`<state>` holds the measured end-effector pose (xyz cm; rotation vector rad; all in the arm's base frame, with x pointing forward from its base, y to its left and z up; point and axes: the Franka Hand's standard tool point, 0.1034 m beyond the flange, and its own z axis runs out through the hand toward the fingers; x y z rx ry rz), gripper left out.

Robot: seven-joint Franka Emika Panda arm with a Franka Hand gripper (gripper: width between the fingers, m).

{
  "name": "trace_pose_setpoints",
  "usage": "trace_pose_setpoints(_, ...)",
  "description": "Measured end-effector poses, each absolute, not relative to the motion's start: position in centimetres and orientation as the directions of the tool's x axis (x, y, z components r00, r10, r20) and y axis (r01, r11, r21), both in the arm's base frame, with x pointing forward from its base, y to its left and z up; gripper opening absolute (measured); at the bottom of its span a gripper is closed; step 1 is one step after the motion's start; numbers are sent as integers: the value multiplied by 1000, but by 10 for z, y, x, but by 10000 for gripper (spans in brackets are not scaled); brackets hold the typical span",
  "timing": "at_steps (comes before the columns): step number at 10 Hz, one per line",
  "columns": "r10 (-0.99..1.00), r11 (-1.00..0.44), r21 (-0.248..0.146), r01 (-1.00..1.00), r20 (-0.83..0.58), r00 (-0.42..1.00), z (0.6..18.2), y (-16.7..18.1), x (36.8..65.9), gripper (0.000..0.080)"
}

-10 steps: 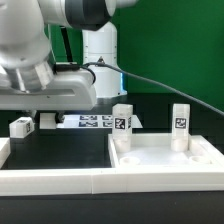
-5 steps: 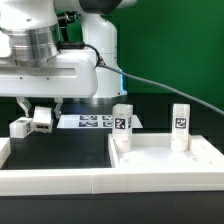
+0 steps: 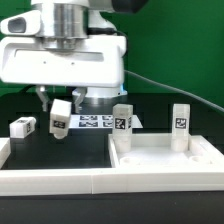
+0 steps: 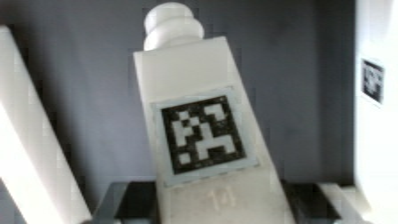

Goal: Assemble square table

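Your white robot arm (image 3: pixel 65 50) fills the top of the exterior view. The white plastic square tray-like tabletop (image 3: pixel 165 158) lies at that view's right. At its far edge stand two short white tagged block legs, the left upright leg (image 3: pixel 122 124) and the right upright leg (image 3: pixel 180 124). Your gripper (image 3: pixel 57 106) is partly closed on the held leg (image 3: pixel 60 124) (image 4: pixel 201 130), which hangs tilted above the black table (image 3: pixel 60 152). The loose leg (image 3: pixel 22 126) lies at the view's left.

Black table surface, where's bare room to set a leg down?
Free: the black patch bordered by the lying leg, the border wall and the tabletop rim. Also the tabletop's front half. Crowded: farther back, where the gripper holds a tilted leg by the marker board.
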<state>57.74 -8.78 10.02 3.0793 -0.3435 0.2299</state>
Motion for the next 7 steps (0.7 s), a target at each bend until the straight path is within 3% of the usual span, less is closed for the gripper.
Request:
trace_pose_setpoints(2, -189, -978, 25, -206, 310, 932, 111, -71, 602, 314)
trace_pose_setpoints(5, -160, -976, 59, -212, 473, 867, 112, -79, 600, 314)
trace_pose_setpoints(6, -166, -975, 55, -217, 472, 866, 108, -76, 597, 314)
trace_pose_setpoints(7, -220, -968, 8, -253, 465, 857, 114, -57, 602, 314)
